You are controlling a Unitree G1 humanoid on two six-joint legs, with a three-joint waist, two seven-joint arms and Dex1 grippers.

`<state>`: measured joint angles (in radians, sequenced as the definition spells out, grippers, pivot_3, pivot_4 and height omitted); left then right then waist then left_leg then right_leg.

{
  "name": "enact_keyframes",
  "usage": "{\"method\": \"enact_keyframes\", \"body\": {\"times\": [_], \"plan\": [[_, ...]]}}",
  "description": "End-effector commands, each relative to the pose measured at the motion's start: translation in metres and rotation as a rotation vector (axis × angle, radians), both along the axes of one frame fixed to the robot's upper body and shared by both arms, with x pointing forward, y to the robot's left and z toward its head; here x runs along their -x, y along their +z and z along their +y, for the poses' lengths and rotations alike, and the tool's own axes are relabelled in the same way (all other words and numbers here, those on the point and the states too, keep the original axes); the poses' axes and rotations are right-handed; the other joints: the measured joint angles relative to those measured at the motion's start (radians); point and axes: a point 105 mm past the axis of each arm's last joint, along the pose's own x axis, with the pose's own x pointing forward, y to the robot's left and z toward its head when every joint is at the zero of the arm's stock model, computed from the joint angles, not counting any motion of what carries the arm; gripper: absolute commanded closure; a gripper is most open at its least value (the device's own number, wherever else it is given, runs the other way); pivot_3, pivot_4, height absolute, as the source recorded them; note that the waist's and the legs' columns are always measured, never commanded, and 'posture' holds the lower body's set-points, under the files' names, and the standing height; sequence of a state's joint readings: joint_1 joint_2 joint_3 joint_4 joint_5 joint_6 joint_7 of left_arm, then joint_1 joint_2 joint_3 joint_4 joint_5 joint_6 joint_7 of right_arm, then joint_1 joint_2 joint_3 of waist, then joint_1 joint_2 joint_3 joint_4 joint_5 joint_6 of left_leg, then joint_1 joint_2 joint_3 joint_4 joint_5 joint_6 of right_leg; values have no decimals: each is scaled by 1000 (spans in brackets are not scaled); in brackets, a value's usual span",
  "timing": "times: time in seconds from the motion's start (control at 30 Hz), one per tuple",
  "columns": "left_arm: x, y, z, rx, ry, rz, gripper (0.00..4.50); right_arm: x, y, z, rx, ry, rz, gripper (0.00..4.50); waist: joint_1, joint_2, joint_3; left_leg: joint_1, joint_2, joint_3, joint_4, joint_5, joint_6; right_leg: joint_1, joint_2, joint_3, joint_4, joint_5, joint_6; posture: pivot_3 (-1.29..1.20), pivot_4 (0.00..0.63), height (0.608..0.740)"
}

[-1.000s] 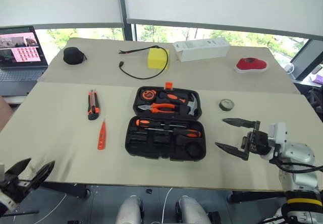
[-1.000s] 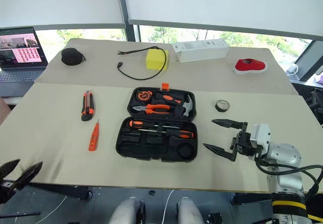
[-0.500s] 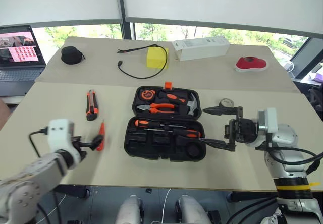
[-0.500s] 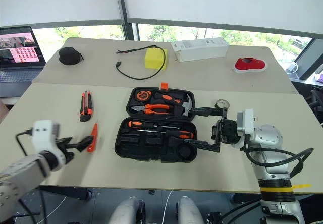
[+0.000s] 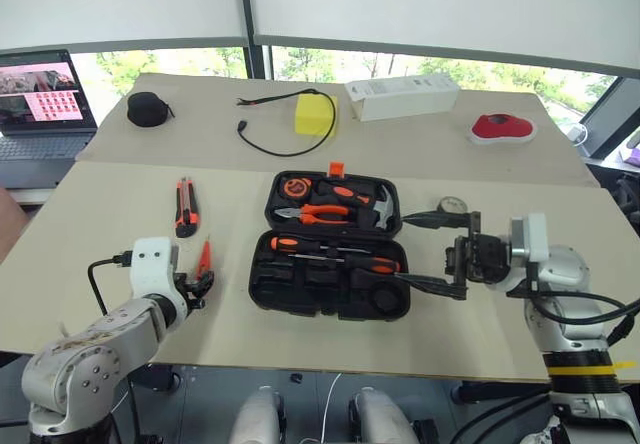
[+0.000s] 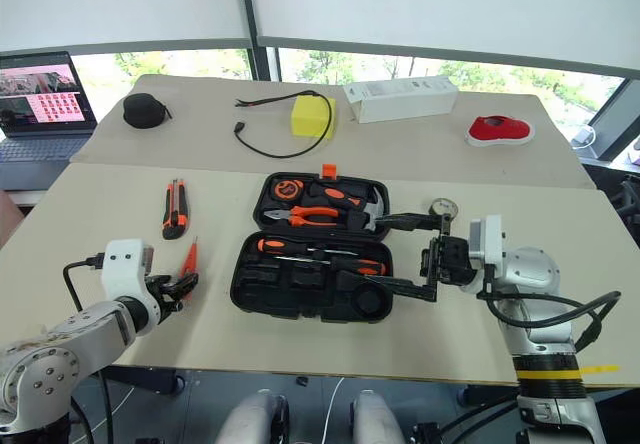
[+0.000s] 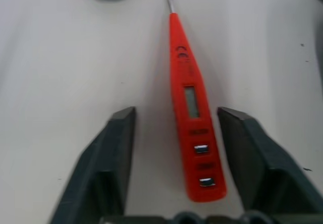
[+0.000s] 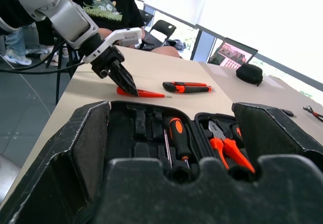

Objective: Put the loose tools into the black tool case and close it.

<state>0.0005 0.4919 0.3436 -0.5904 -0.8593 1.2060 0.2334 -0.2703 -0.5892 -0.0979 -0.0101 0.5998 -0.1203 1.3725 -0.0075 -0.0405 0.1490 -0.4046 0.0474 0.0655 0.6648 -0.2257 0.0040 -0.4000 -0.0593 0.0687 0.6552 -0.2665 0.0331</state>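
The left pincer straddles the small orange tester screwdriver on the beige surface, fingers apart, not yet clamped. Beyond, the orange-black utility knife lies loose; the black plastic tool case stands open — two screwdrivers already seated — with the right pincer spread wide beside it, and the small black tape roll waits.

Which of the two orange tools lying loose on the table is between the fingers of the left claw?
The small orange tester screwdriver, slim and pointed, lies between the left claw fingers. The orange-black utility knife, thicker, lies farther off.

No lettering could be read on any object; the small orange plastic tester screwdriver bore only blurred marks, and the open laptop's screen showed illegible thumbnails.
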Motion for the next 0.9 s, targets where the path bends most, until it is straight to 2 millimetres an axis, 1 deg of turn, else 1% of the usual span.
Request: {"method": "enact_keyframes", "body": {"times": [0.03,0.07,0.1,0.17,0.2,0.27,0.33,0.37,0.4,0.43,0.47,0.5,0.53,0.6,0.63,0.67,0.73,0.77,0.83,0.9], "plan": [[-1,-11,-9,27,-49,20,3571,2,6,-8,0,-31,-19,0,2,0,0,0,0,0,0,0,0,0,0,0,0,0,0,0,150,740],[-2,-10,-8,32,-48,2,3946,3,4,-8,1,-34,-14,0,4,0,0,0,0,0,0,0,0,1,0,0,0,0,0,0,150,740],[-3,-7,-8,34,-66,-21,4038,4,3,-8,7,-36,-10,0,5,0,0,1,0,0,0,0,0,2,0,0,-1,0,0,0,150,740],[-3,9,-4,43,-115,-125,4039,6,2,-10,10,-45,-2,0,6,0,0,1,0,0,0,0,0,2,0,0,-1,0,0,0,150,740],[-2,21,-3,49,-185,-194,4039,6,2,-13,14,-53,0,0,5,0,0,1,0,0,0,0,0,2,0,0,-2,0,0,0,150,740],[2,34,0,45,-284,-278,4039,7,2,-15,18,-62,1,0,2,0,0,-2,0,1,0,0,0,-1,0,0,-2,0,0,0,150,740],[7,49,1,30,-435,-375,4039,7,1,-20,29,-80,3,0,-1,0,0,-3,1,2,0,0,0,-3,0,0,-2,0,-1,0,150,740],[11,60,-3,14,-564,-435,4039,7,1,-25,36,-97,3,0,-2,0,1,-3,1,2,-1,0,0,-3,0,0,-3,0,-1,0,150,740],[14,66,-6,-1,-655,-470,4039,7,2,-28,40,-109,2,0,-3,0,1,-3,2,3,-1,0,0,-3,0,-1,-4,-1,-2,0,150,740],[15,70,-13,-37,-785,-475,4039,6,2,-33,45,-127,5,0,-3,0,1,-3,2,4,-2,0,0,-3,0,-1,-5,-1,-2,0,150,740],[15,71,-16,-64,-870,-472,4039,6,2,-35,48,-138,7,0,0,0,1,-3,2,6,-2,0,0,-3,0,-1,-7,-2,-4,0,150,740],[13,73,-24,-101,-993,-454,4039,7,1,-39,54,-152,14,0,3,0,1,-3,2,7,-3,0,0,-2,0,-2,-7,-2,-6,0,150,740],[13,74,-29,-127,-1077,-439,4039,7,1,-41,58,-160,19,0,9,0,1,-3,2,8,-3,0,0,-2,0,-2,-8,-3,-7,0,150,740],[4,73,-46,-203,-1284,-372,4039,9,-1,-44,64,-175,29,0,17,1,1,-3,2,11,-3,0,0,-2,0,-2,-9,-3,-7,0,150,740],[-1,73,-53,-240,-1363,-349,4039,10,-2,-45,64,-179,32,0,24,0,1,-4,2,11,-3,0,0,-1,-1,-2,-9,-1,-4,0,150,740],[-9,72,-60,-278,-1419,-324,4039,11,-2,-44,64,-182,35,0,24,0,1,-4,1,11,-2,1,1,-1,0,-2,-10,0,-1,0,150,740],[-20,71,-67,-323,-1471,-302,4039,13,-3,-44,66,-183,40,0,19,1,1,-5,1,13,-2,1,1,-2,0,-1,-10,1,1,0,150,740],[-23,71,-69,-336,-1485,-295,4039,14,-3,-43,67,-183,42,0,14,1,1,-6,1,13,-2,1,1,-2,1,0,-10,2,2,0,150,740],[-31,64,-83,-367,-1560,-241,4039,18,-4,-44,74,-191,63,0,3,1,1,-7,2,13,-2,0,2,-4,2,1,-10,2,2,0,150,740],[-36,58,-92,-384,-1590,-194,4039,24,-2,-45,83,-203,82,0,5,1,1,-10,2,11,-2,0,2,-6,3,0,-9,1,3,0,150,740]]}}
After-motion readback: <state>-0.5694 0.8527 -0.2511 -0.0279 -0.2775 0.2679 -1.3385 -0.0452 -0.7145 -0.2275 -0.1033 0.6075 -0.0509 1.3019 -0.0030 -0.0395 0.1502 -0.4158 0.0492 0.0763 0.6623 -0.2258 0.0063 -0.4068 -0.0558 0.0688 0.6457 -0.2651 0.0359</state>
